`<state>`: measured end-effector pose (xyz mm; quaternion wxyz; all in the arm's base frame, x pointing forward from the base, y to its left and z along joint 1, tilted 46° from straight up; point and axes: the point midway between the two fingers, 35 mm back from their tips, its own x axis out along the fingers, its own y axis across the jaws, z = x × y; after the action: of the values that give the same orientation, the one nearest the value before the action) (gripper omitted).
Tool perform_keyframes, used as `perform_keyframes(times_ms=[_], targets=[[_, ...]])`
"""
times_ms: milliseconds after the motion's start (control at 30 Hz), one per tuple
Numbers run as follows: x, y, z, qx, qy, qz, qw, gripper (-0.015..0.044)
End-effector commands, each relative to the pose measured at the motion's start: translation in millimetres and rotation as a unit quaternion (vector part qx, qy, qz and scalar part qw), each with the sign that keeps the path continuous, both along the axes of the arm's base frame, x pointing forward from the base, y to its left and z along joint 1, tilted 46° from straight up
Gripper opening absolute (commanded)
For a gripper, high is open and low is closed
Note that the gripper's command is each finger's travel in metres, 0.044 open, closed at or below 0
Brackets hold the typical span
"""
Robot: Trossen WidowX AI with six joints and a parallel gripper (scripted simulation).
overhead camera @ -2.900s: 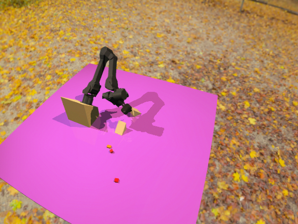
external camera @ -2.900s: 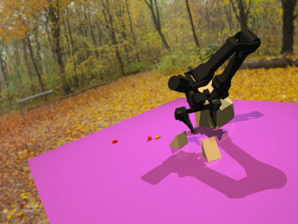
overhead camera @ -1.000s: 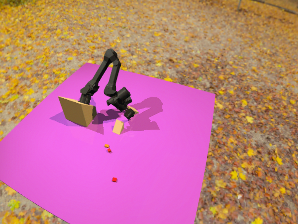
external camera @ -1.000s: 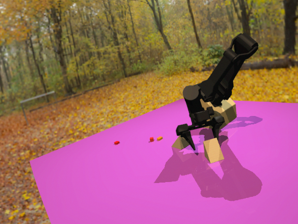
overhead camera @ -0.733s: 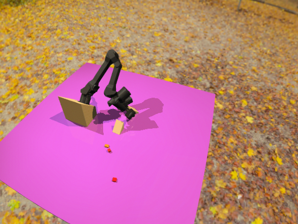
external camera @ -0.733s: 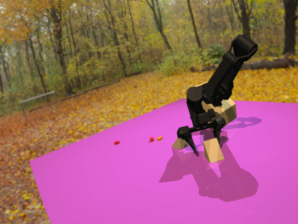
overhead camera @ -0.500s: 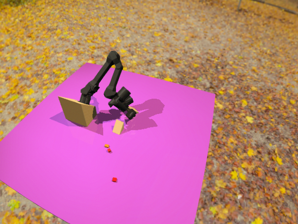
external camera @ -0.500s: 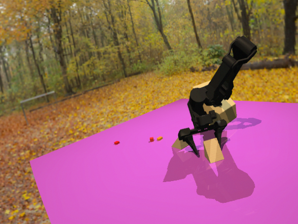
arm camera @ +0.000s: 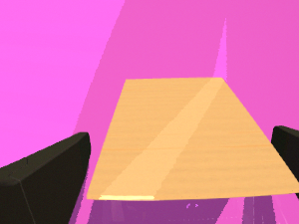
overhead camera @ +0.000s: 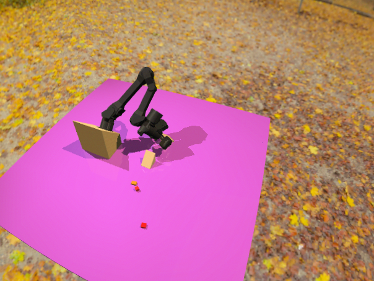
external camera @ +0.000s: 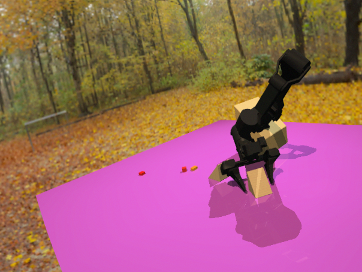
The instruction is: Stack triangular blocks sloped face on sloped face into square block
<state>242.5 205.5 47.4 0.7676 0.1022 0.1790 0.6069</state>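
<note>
One tan triangular block (external camera: 258, 182) (arm camera: 189, 138) rests on the pink table (overhead camera: 201, 192) (external camera: 144, 227). In the top view only a sliver of this block (overhead camera: 169, 137) shows behind the gripper. My gripper (overhead camera: 166, 142) (external camera: 255, 180) (arm camera: 181, 138) is open and low over it, with one finger on each side of the block. I cannot tell if the fingers touch it. The other triangular block (overhead camera: 148, 159) (external camera: 216, 175) lies on the table just beside the gripper, apart from the first block.
A large tan slanted block (overhead camera: 96, 140) (external camera: 278, 133) stands at the arm's base. An orange cube (overhead camera: 134, 182) (external camera: 194, 168) and two red cubes (overhead camera: 137, 188) (external camera: 184, 169), (overhead camera: 143, 225) (external camera: 142, 173) lie farther out on the table. Leafy ground surrounds the table.
</note>
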Motion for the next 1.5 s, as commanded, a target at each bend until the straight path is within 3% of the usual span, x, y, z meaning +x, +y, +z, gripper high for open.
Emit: perform_keyframes(times_ms=[0,167,400,633,933,1300,1467], targets=[[-1.2,1.8,-0.1,0.003,0.003,-0.002,1.000,0.0361],[-1.2,1.8,-0.1,0.003,0.003,-0.002,1.000,0.0230],[-1.2,1.8,-0.1,0.003,0.003,-0.002,1.000,0.0183],[-1.0,-0.4,2.2,0.003,0.002,0.000,1.000,0.0000],[3.2,0.2,3.5,-0.024,0.010,0.008,1.000,0.0000],[16.5,1.9,16.7,-0.140,0.041,0.051,0.988,0.0000],[34.7,8.0,36.7,-0.183,-0.002,0.066,0.981,0.0000]])
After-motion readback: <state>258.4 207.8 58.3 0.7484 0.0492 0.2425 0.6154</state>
